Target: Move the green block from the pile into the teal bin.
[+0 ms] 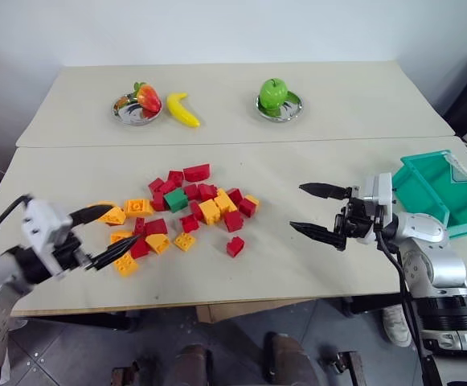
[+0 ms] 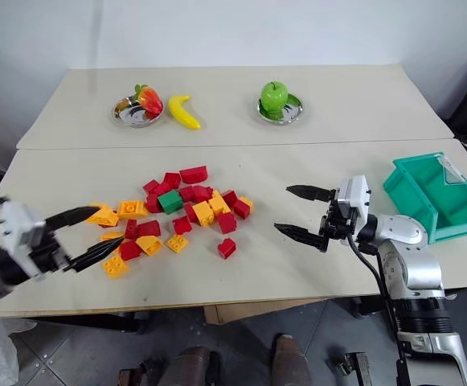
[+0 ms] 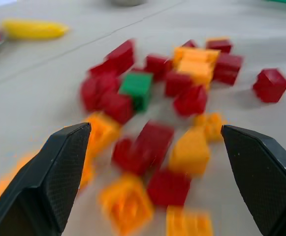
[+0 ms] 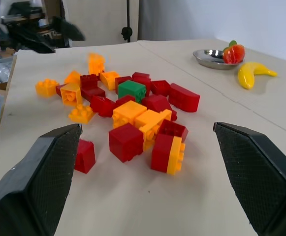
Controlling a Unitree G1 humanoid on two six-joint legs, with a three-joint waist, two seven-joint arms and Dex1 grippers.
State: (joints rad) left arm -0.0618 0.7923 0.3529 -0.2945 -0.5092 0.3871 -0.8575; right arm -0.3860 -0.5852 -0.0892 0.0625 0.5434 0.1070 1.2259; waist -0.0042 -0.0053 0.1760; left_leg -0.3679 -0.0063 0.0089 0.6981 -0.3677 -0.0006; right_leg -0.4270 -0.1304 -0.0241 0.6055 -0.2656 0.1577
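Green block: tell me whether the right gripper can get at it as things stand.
Probably yes. The green block sits exposed on top of the pile, but red bricks crowd its sides. The right gripper is open, empty and aimed at the pile across bare table.

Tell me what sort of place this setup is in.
Probably a robot test or demo room, not a home. Two plain tables stand pushed together against a bare wall, laid out with a pile of toy bricks, a teal bin and toy fruit on metal plates.
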